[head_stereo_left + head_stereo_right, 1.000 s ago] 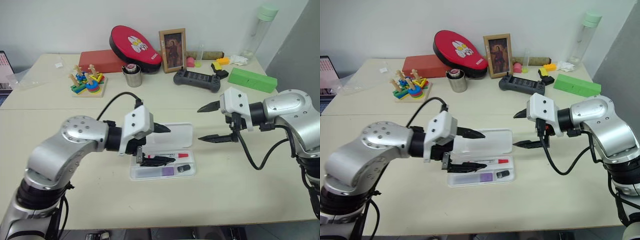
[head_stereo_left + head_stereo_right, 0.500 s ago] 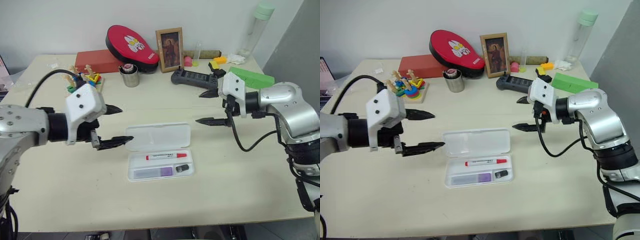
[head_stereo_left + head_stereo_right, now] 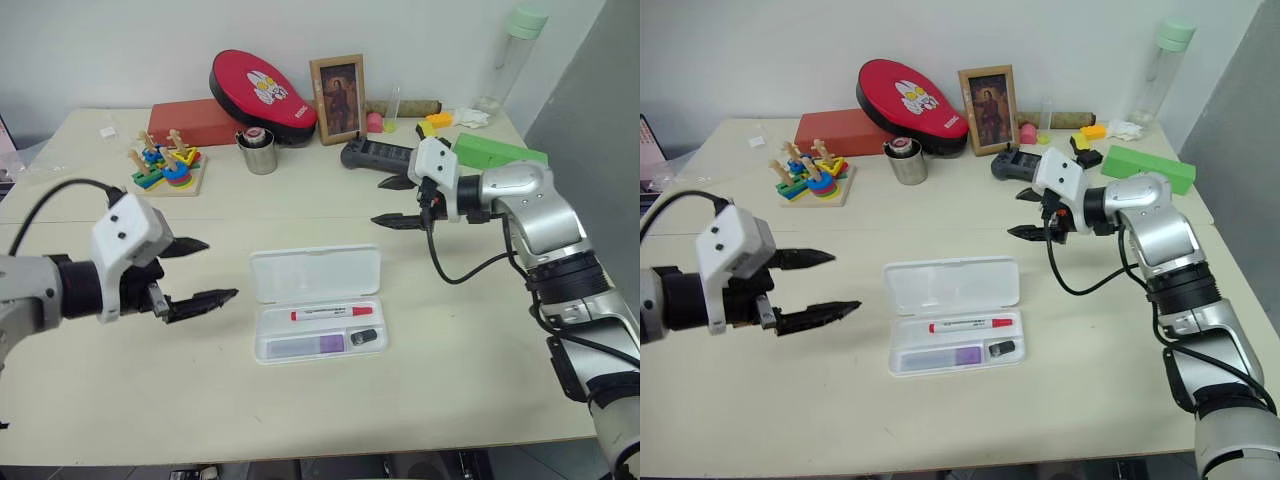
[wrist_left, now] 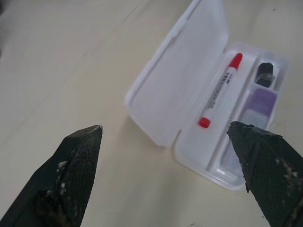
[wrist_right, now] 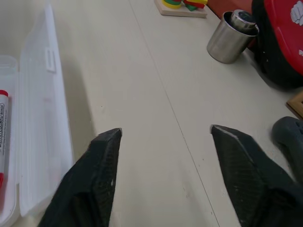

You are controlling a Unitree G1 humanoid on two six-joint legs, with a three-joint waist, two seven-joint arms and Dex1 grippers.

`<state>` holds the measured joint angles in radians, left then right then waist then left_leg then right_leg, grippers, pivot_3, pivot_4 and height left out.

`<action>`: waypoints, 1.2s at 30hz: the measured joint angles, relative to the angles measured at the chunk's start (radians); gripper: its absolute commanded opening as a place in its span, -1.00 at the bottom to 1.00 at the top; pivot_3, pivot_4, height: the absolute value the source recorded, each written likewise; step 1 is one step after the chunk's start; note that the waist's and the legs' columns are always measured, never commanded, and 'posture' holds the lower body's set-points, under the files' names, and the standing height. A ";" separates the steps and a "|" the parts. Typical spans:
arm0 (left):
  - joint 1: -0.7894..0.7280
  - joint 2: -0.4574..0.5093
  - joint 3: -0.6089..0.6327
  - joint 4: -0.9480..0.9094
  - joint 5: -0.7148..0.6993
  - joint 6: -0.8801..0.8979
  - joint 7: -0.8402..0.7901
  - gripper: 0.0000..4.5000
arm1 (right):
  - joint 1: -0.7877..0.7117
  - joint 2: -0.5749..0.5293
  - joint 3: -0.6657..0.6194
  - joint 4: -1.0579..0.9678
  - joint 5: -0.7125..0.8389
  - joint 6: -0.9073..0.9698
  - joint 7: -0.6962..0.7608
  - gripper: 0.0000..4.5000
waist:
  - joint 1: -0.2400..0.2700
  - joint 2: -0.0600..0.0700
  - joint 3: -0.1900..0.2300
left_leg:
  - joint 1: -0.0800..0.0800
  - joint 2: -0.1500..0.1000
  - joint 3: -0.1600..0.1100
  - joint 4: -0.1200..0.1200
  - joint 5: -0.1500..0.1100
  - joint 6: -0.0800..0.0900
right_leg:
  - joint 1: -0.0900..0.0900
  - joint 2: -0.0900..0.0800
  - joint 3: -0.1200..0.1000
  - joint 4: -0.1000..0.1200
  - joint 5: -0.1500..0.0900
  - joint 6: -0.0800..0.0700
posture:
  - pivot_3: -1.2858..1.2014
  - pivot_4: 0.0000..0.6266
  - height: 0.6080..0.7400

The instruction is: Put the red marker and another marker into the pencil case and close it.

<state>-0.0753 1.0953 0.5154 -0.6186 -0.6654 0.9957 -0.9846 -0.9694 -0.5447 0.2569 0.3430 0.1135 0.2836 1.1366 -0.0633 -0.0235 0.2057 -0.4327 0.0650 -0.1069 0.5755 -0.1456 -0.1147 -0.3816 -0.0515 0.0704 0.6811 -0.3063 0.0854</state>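
table [image 3: 450,340]: pencil case [image 3: 318,303] open, red marker [image 3: 331,313] and lilac marker [image 3: 322,343] inside | left gripper [image 3: 197,272] fingers apart, empty | right gripper [image 3: 388,203] fingers apart, empty

Along the far edge of my table [image 3: 120,400] I see a red box [image 3: 195,121] with a red oval pad [image 3: 262,86] leaning over it, upper centre of the frame. A framed picture [image 3: 340,98] stands upright just right of the pad. Left of those sits a wooden stacking toy [image 3: 165,169]; a small metal cup [image 3: 260,151] is in front of the pad. A black controller [image 3: 378,155] lies centre right, a green block [image 3: 500,152] beyond it, and a tall clear bottle [image 3: 510,55] with a pale green cap stands in the upper right corner.
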 measured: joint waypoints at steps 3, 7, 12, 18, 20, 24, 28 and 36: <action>0.025 -0.006 0.023 0.002 -0.005 0.000 0.014 1.00 | -0.018 0.038 0.004 0.073 -0.016 -0.038 0.004 -0.35 | 0.001 0.000 0.000 | 0.000 0.000 0.000 0.000 0.000 0.000 | 0.000 0.000 0.000 0.000 0.000 0.000 | 0.03 -0.52 1.00; 0.053 -0.010 0.030 0.008 -0.006 -0.006 0.017 1.00 | -0.042 0.070 0.004 0.141 -0.027 -0.087 0.011 -0.81 | 0.002 0.000 0.000 | 0.000 0.000 0.000 0.000 0.000 0.000 | 0.000 0.000 0.000 0.000 0.000 0.000 | 0.03 -0.52 1.00; 0.091 -0.024 0.035 0.042 0.004 -0.031 0.021 1.00 | -0.065 0.127 0.019 0.227 -0.055 -0.129 0.022 -0.98 | 0.000 0.000 0.000 | 0.000 0.000 0.000 0.000 0.000 0.000 | 0.000 0.000 0.000 0.000 0.000 0.000 | 0.03 -0.52 1.00; 0.109 -0.023 0.034 0.076 0.018 -0.082 0.008 1.00 | -0.072 0.131 0.041 0.264 -0.069 -0.170 0.088 -0.98 | 0.003 0.000 0.000 | 0.000 0.000 0.000 0.000 0.000 0.000 | 0.000 0.000 0.000 0.000 0.000 0.000 | 0.03 -0.52 1.00; 0.109 -0.023 0.033 0.091 0.032 -0.113 0.002 1.00 | -0.068 0.131 0.044 0.255 -0.074 -0.181 0.111 -0.98 | 0.003 0.000 0.000 | 0.000 0.000 0.000 0.000 0.000 0.000 | 0.000 0.000 0.000 0.000 0.000 0.000 | 0.03 -0.52 1.00; 0.100 -0.023 0.003 0.117 0.031 -0.130 0.001 1.00 | -0.043 0.129 0.052 0.192 -0.073 -0.183 0.154 -0.98 | 0.004 0.000 0.000 | 0.000 0.000 0.000 0.000 0.000 0.000 | 0.000 0.000 0.000 0.000 0.000 0.000 | 0.03 -0.52 1.00; 0.044 -0.026 -0.044 0.138 0.030 -0.153 0.014 1.00 | 0.010 0.121 0.081 0.103 -0.072 -0.171 0.198 -0.98 | 0.006 0.000 0.000 | 0.000 0.000 0.000 0.000 0.000 0.000 | 0.000 0.000 0.000 0.000 0.000 0.000 | 0.03 -0.52 1.00; 0.022 -0.026 -0.059 0.142 0.024 -0.153 0.017 1.00 | 0.068 0.088 0.090 -0.045 -0.061 -0.116 0.240 -0.98 | 0.006 0.000 0.000 | 0.000 0.000 0.000 0.000 0.000 0.000 | 0.000 0.000 0.000 0.000 0.000 0.000 | 0.03 -0.52 1.00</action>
<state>-0.0536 1.0696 0.4563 -0.4769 -0.6411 0.8430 -0.9672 -0.9013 -0.4568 0.3471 0.2983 0.0523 0.1674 1.3769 -0.0574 -0.0233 0.2057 -0.4324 0.0651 -0.1068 0.5751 -0.1457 -0.1148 -0.3813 -0.0515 0.0702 0.6812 -0.3062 0.0853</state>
